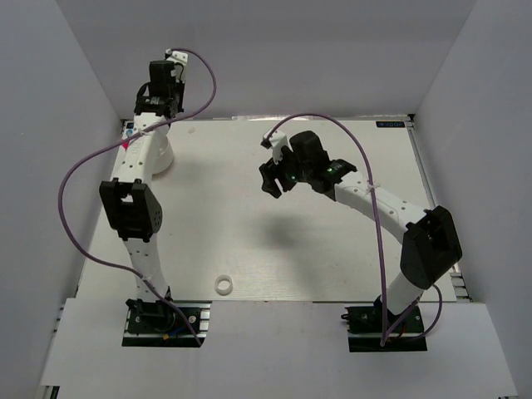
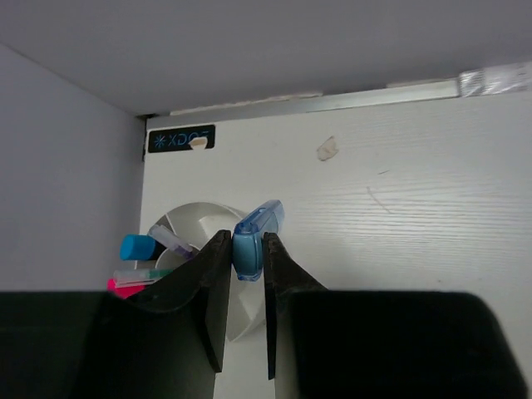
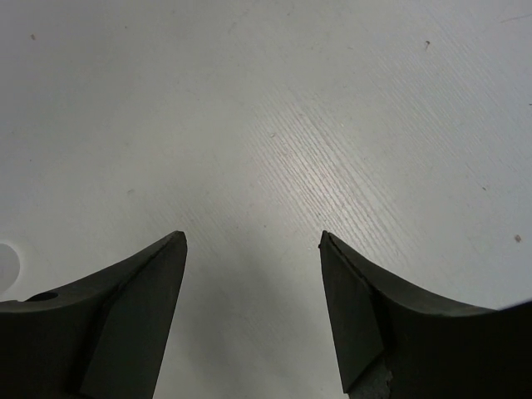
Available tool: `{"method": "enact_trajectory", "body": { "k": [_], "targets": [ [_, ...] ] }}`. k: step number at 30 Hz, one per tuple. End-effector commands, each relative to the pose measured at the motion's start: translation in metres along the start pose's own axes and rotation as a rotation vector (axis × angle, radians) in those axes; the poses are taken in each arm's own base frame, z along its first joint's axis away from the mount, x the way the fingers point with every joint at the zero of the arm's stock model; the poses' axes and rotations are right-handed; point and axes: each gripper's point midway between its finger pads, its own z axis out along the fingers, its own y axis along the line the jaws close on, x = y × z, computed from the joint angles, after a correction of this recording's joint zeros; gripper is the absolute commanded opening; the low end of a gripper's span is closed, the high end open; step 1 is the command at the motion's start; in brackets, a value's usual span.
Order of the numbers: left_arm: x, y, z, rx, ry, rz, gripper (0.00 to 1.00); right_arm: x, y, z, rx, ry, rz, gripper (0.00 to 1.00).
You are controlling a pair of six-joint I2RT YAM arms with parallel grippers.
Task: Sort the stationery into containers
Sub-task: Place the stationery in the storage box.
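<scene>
Your left gripper [image 2: 247, 259] pinches the translucent blue tube [image 2: 259, 223] above the white tub [image 2: 198, 218] in the far left corner. Your right gripper [image 3: 253, 243] hangs with jaws spread wide, and the tape ring [image 1: 223, 285] lies near the front edge.

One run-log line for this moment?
left tool: shut on translucent blue tube, at white round plastic tub | right tool: open, empty | white tape ring: loose

Soft even overhead light, faint arm shadows and mild sheen on white table [image 1: 249, 191]
</scene>
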Motion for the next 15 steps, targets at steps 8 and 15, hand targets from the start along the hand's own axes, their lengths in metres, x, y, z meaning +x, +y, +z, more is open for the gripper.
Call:
{"method": "enact_trajectory", "body": {
  "k": [8, 15],
  "targets": [
    [-0.003, 0.050, 0.022, -0.215, 0.001, 0.057, 0.00, 0.008, 0.003, -0.008, -0.031, 0.016, 0.032, 0.70],
    [0.017, 0.075, 0.030, -0.256, 0.056, 0.044, 0.00, 0.014, 0.008, -0.004, -0.058, 0.029, 0.052, 0.68]
  ]
}}
